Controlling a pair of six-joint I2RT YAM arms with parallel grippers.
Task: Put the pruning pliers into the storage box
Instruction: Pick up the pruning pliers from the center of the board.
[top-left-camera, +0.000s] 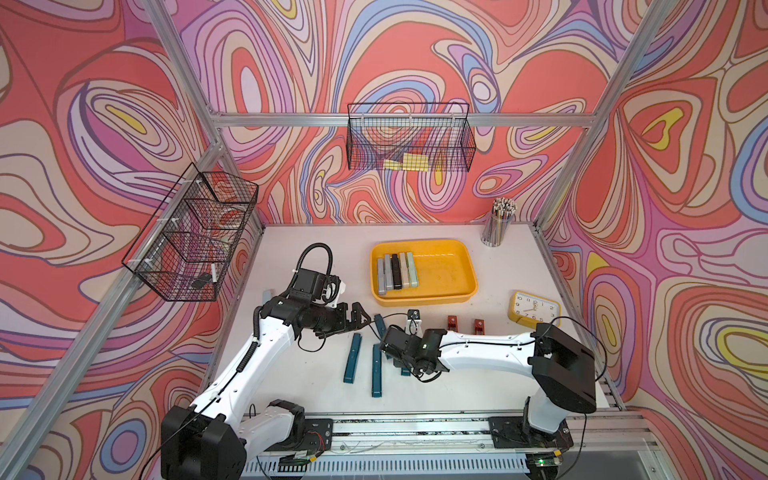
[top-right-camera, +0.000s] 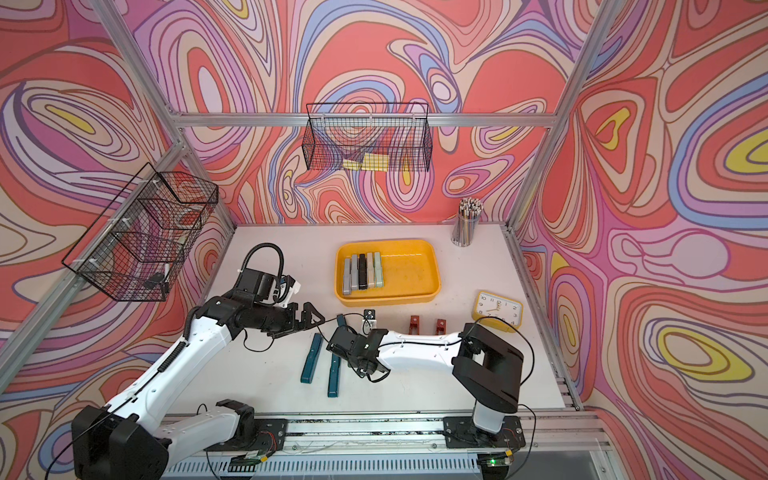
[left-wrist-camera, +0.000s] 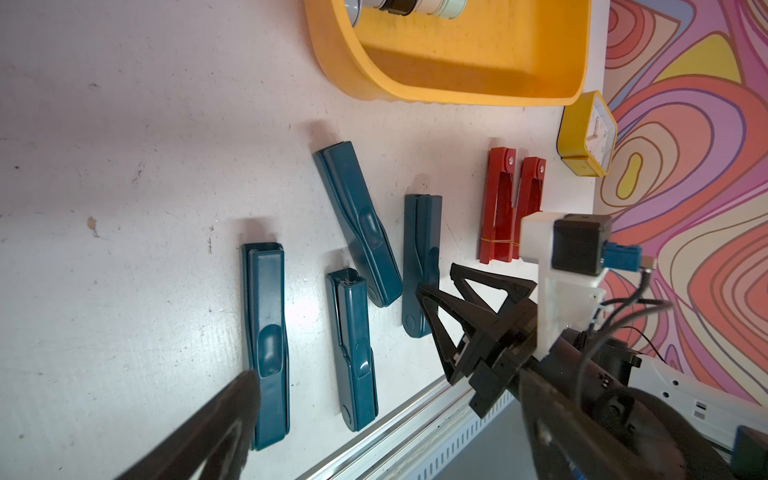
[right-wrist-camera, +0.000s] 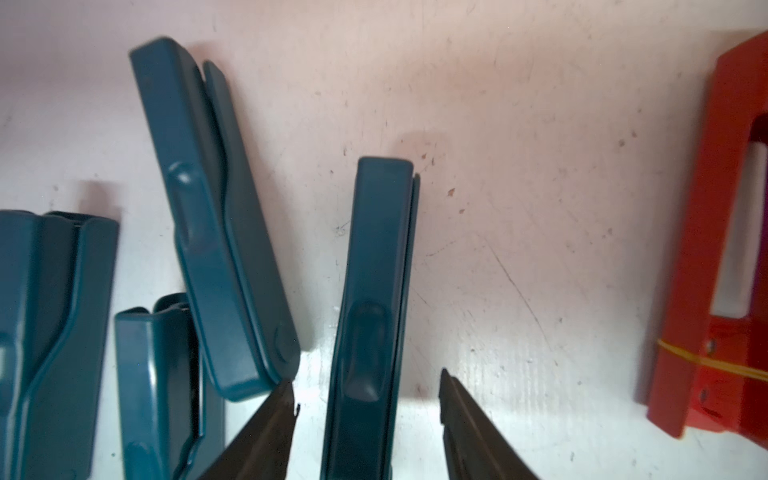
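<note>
**Table (top-left-camera: 519, 266) in the swirl-walled cell: right claw (right-wrist-camera: 365, 384) astride a teal plier (right-wrist-camera: 374, 266)**

Loose on the table: four teal pliers (left-wrist-camera: 266, 332) and two red pliers (left-wrist-camera: 498, 208). Another five pliers (top-left-camera: 397, 272) lie side by side at one end of the yellow storage box (top-left-camera: 440, 270). The right claw is half open and low, with a gap showing on each side of the plier; nothing held. The left claw (top-left-camera: 360, 316) is spread wide, empty, hovering nearby.

Risks: one fingertip sits just beside the end of a tilted teal plier (right-wrist-camera: 216, 216). Squeezing may shove it or pinch both. The grip falls toward one end, so the plier may droop on lifting. The left claw stands near the way to the box, so the arms could clash.

Room: the box's other half is bare, and its low rim needs clearing. The clock (top-left-camera: 534, 311) is well aside.
</note>
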